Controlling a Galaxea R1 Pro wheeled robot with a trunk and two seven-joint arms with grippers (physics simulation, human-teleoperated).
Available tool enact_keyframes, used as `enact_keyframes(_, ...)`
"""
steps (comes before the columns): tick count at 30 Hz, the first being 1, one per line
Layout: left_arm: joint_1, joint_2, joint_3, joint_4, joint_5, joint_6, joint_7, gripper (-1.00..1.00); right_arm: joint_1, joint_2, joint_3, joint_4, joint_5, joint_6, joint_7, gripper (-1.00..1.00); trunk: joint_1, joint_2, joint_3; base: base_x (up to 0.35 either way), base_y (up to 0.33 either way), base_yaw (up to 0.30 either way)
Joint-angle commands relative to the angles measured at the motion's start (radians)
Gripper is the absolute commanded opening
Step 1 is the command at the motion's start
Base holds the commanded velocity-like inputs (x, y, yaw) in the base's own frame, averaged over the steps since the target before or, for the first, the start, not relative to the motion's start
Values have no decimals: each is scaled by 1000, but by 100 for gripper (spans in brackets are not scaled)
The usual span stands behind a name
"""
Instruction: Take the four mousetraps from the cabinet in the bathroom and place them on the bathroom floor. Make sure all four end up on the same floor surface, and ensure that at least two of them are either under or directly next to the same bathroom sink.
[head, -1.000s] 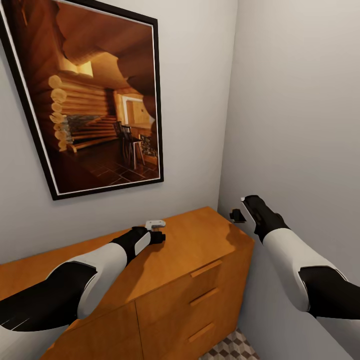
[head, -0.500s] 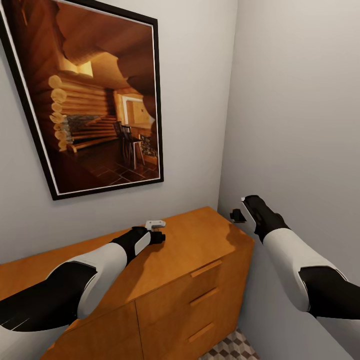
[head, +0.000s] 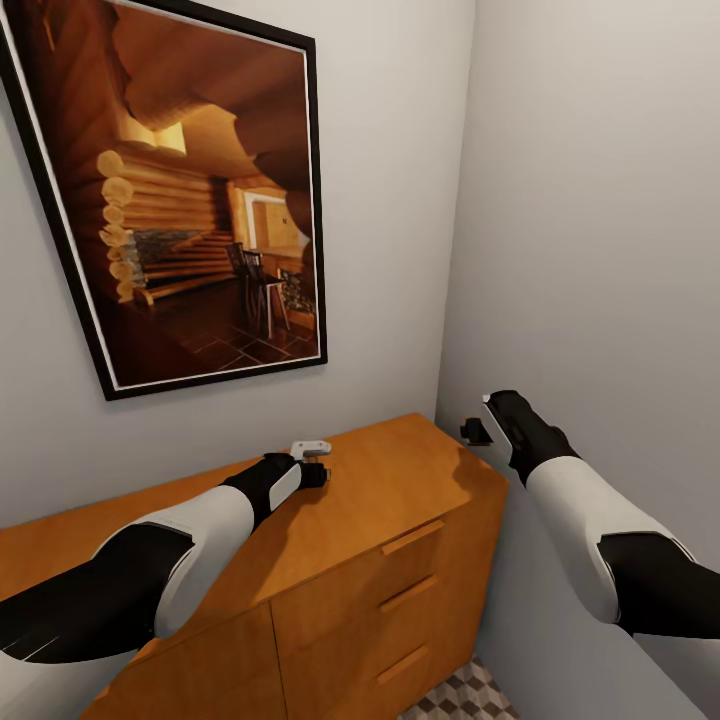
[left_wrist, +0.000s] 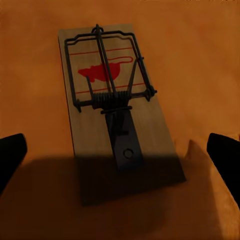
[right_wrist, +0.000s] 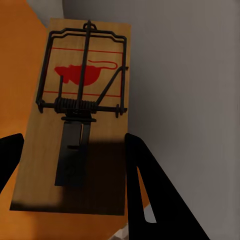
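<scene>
A mousetrap (left_wrist: 112, 105) lies flat on the orange-brown cabinet (head: 400, 490) top; in the head view it is hidden by my left gripper. My left gripper (head: 315, 470) hovers just short of it, open, its fingers (left_wrist: 12, 152) spread wider than the trap, which lies between and ahead of the fingertips (left_wrist: 119, 150). My right gripper (head: 475, 430) hangs by the cabinet's right end near the side wall. It is shut on a second mousetrap (right_wrist: 80, 115), one finger (right_wrist: 137, 170) against each long edge. The drawer fronts (head: 410, 595) are closed.
A large framed picture (head: 190, 190) hangs on the wall behind the cabinet. A grey side wall (head: 600, 250) stands close on the right, leaving a narrow gap beside the cabinet. A patch of cube-patterned floor tiles (head: 465, 695) shows at the bottom.
</scene>
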Motion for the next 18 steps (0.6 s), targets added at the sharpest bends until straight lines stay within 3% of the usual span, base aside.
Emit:
enact_keyframes(1,0,0,-3,-2,13,6,5,-100,-1,-1,8,-1,-8,5,-8,-100,0,-1,-1,0,0,0)
enact_keyframes(18,0,0,-3,0,15,11,6,-100,-1,-1,8,-1,-9,5,-7,-100,0,-1,-1,0,0,0)
